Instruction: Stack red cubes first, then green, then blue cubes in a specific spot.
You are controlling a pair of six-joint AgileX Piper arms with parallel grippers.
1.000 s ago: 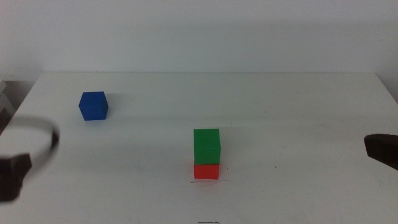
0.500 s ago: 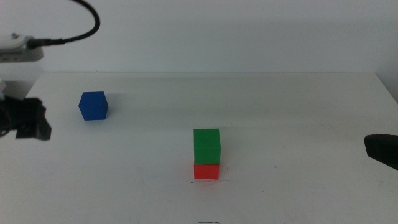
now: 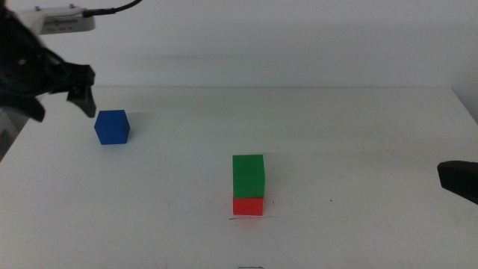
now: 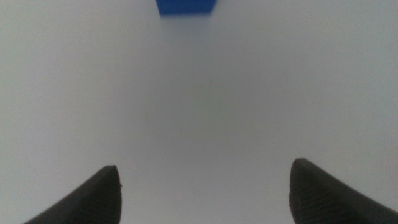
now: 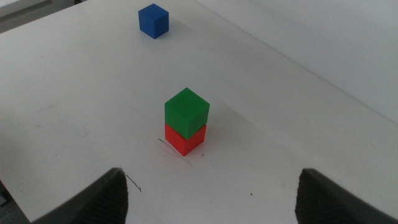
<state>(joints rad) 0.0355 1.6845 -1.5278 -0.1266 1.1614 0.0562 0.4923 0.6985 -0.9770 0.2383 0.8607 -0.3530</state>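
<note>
Stack: the green cube [image 3: 248, 175] sits squarely on the red cube [image 3: 247, 206], right at the thin dark line [image 3: 248, 217] marking the spot on the white table [image 3: 351, 134].
Blue cube: the blue cube [image 3: 112, 126] stands alone at the far left of the table, well apart from the stack, not yet picked.
Left gripper: the left gripper [image 3: 60, 93] hovers just beside the blue cube, up and to its left; in its wrist view the cube [image 4: 185, 7] lies ahead, not between the fingers.
Left fingers: spread wide, holding nothing, touching nothing.
Right gripper: the right gripper [image 3: 459, 179] waits at the table's right edge; its wrist view shows the fingers spread wide and empty.
Risk one: a descent slightly off centre could land a fingertip on the blue cube's top or nudge it sideways.
Risk two: I judge the placement the touchier part. The tower is two high, and a skewed or hard set-down could knock the green cube off the red.
Risk three: a crooked grip would carry the cube in tilted.
</note>
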